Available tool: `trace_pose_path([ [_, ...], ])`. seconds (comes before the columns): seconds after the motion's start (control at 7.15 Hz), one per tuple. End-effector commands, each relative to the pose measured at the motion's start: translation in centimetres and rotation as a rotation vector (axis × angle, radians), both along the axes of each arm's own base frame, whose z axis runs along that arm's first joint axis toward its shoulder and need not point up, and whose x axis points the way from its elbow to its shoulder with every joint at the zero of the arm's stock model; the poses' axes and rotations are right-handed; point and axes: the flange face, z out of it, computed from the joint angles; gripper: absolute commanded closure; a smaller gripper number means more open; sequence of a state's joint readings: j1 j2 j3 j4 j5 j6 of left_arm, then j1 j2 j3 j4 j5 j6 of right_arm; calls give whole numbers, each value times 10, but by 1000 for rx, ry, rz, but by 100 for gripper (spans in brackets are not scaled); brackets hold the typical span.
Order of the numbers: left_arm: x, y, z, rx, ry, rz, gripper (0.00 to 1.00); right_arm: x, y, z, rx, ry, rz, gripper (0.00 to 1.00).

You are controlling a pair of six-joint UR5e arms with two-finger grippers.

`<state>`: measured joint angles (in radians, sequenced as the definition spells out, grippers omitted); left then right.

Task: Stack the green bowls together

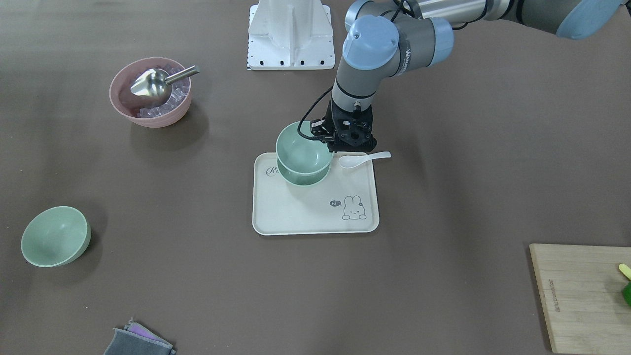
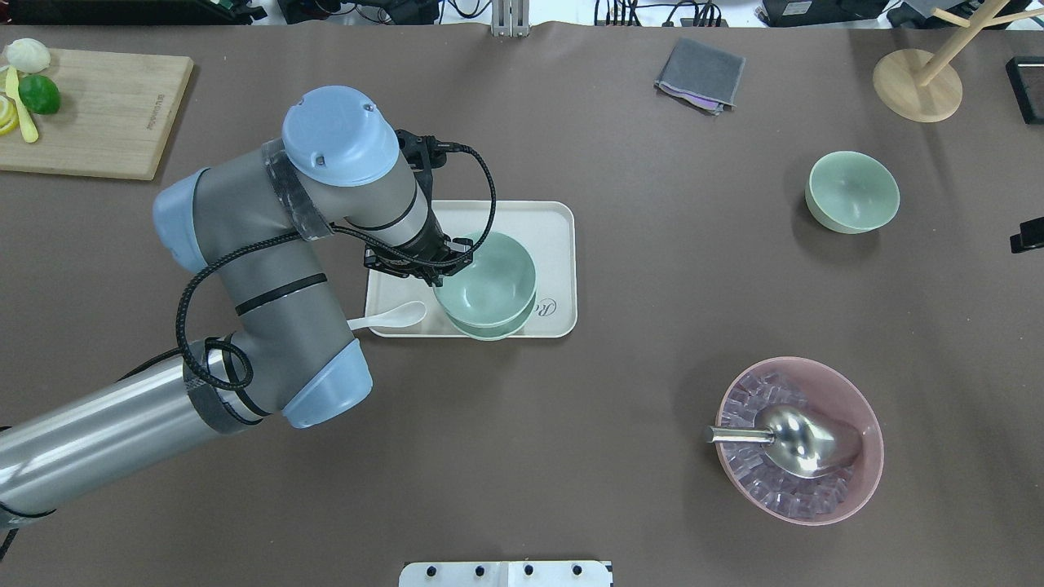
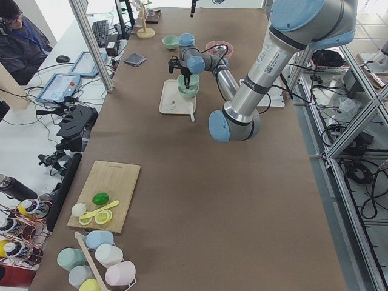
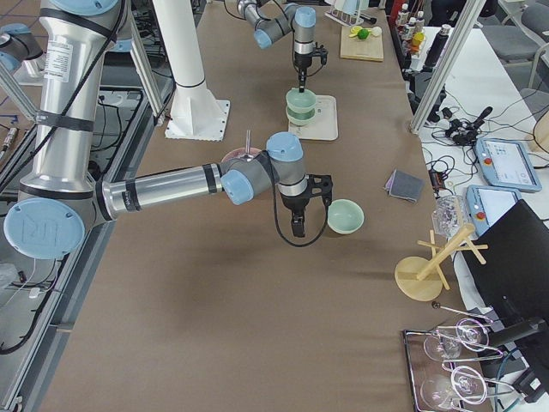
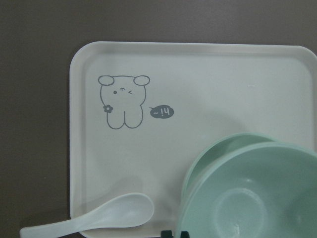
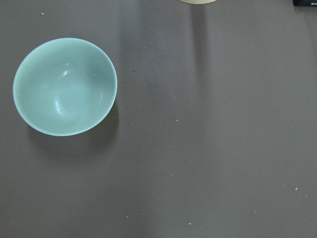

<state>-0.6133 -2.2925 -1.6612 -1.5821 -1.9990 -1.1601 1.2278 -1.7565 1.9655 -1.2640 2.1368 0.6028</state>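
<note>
**Left gripper (image 2: 444,269) over the stack**

Pinching the rim of the upper green bowl (image 2: 488,281), I hold it nearly centred over the lower green bowl (image 2: 499,331) on the tray (image 2: 555,224). The third green bowl (image 2: 852,191) lies well apart, just beside my right gripper (image 4: 296,227); whether that one is spread, I cannot tell.

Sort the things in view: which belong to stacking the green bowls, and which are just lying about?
Job: upper green bowl in the left gripper; lower green bowl on the tray; lone green bowl.
Lying about: white spoon, pink bowl, metal scoop, cutting board, grey cloth.
</note>
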Motion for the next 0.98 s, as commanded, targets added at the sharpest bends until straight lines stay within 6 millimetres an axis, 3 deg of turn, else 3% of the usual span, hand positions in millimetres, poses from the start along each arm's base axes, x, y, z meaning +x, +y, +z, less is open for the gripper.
trace_pose_path([
  [0.0,11,4,4,1,-7,11,100,0,0,0,0,1,0,1],
  [0.84,25,-3,16,19,18,15,100,-1,0,0,1,1,-1,1],
])
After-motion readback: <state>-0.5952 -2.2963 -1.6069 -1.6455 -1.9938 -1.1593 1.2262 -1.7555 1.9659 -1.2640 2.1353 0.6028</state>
